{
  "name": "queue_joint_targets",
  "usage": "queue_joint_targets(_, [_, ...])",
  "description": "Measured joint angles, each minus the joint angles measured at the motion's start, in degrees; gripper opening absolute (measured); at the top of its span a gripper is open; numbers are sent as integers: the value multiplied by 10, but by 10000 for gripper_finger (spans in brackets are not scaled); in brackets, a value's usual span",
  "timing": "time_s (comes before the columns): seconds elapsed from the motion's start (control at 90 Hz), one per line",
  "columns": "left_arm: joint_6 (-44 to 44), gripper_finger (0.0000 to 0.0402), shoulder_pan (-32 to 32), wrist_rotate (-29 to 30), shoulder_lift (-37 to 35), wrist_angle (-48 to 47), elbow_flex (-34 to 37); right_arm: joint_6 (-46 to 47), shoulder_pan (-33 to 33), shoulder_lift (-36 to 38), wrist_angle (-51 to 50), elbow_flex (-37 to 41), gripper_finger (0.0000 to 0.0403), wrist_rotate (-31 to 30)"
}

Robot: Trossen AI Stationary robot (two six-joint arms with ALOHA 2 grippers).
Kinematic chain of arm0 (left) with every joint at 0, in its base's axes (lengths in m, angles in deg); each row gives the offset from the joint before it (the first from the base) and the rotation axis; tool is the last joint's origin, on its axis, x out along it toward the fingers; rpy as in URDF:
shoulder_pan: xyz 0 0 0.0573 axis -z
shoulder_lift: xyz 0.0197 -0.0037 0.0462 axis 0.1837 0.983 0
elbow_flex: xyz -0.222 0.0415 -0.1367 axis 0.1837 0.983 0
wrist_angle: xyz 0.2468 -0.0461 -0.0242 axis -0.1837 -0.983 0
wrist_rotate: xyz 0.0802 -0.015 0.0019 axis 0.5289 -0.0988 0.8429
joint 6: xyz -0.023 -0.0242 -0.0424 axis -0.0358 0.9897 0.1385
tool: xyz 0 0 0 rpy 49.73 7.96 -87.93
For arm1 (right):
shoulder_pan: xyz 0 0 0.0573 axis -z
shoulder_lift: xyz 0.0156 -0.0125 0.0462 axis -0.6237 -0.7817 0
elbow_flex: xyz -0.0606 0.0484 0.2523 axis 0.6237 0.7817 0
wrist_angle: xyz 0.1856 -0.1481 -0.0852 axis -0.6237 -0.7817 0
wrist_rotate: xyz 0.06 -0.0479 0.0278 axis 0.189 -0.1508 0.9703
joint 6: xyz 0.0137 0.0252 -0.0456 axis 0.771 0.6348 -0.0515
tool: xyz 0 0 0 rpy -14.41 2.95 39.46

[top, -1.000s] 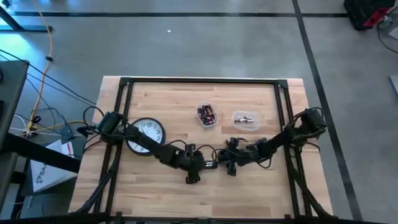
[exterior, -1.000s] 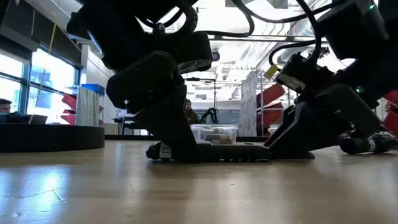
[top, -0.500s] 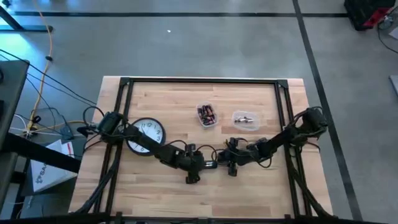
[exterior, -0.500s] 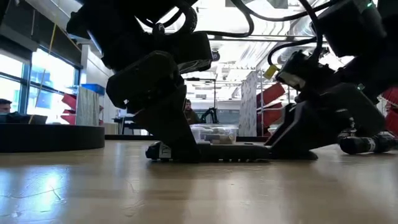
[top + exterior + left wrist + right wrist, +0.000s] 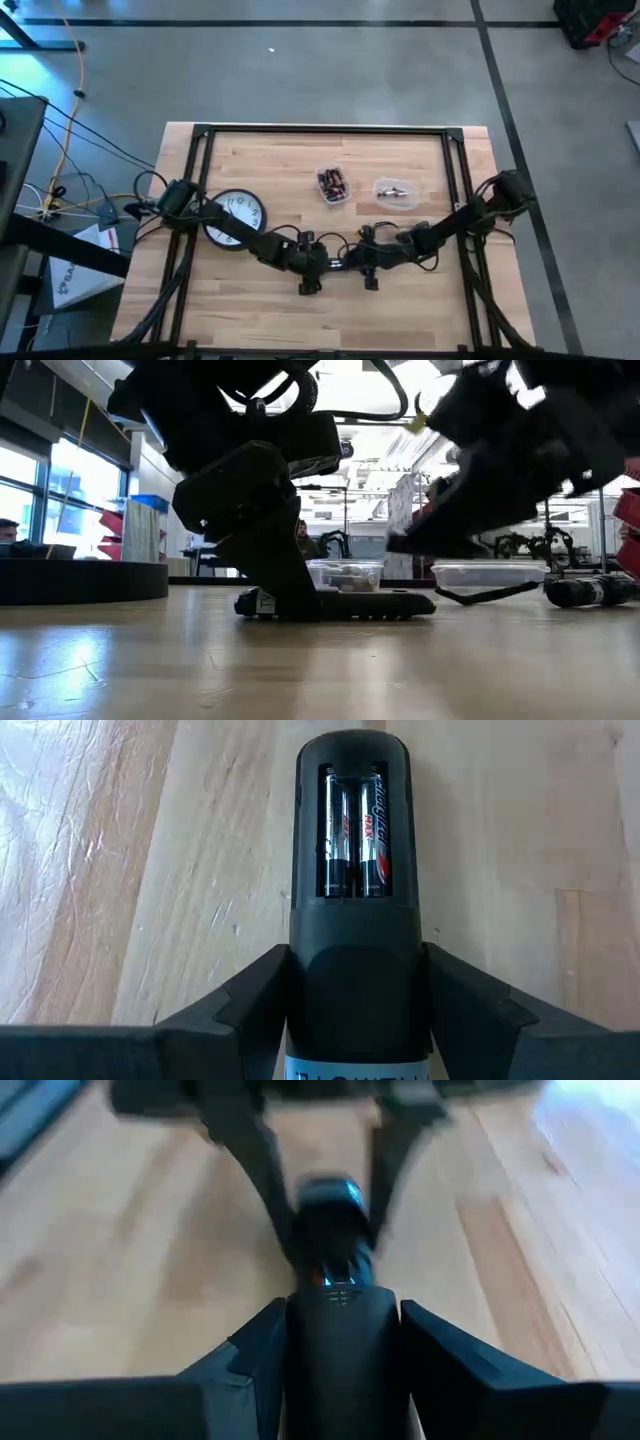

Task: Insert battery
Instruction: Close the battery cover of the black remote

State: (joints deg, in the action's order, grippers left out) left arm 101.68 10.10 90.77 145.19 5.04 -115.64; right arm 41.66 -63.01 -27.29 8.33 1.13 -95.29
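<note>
High view: both arms stretched low, meeting mid-table, left gripper point(image 5: 322, 264) clamped on remote point(image 5: 338, 265); low view: remote point(image 5: 340, 604) flat on table point(image 5: 300, 660); left wrist: two batteries point(image 5: 354, 830) seated in it; right gripper point(image 5: 340, 1342) clamped on cover point(image 5: 340, 1350).

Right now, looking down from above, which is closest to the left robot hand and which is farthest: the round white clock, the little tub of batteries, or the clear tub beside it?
From the left gripper:
1. Small tub of batteries, behind it.
2. Clear plastic tub, farther right.
3. Round white wall clock, out to the left.
</note>
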Motion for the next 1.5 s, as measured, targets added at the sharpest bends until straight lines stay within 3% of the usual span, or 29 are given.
queue_joint_targets(0.467, [-17,186,0,2,0,12,1,42,4,-117,-19,-87,142,-34])
queue_joint_targets(1.3, [-10,186,1,0,0,2,0,29,0,-101,-74,-89,165,-13])
queue_joint_targets(1.5, [-12,186,1,0,0,6,0,30,1,-98,-83,-87,197,-8])
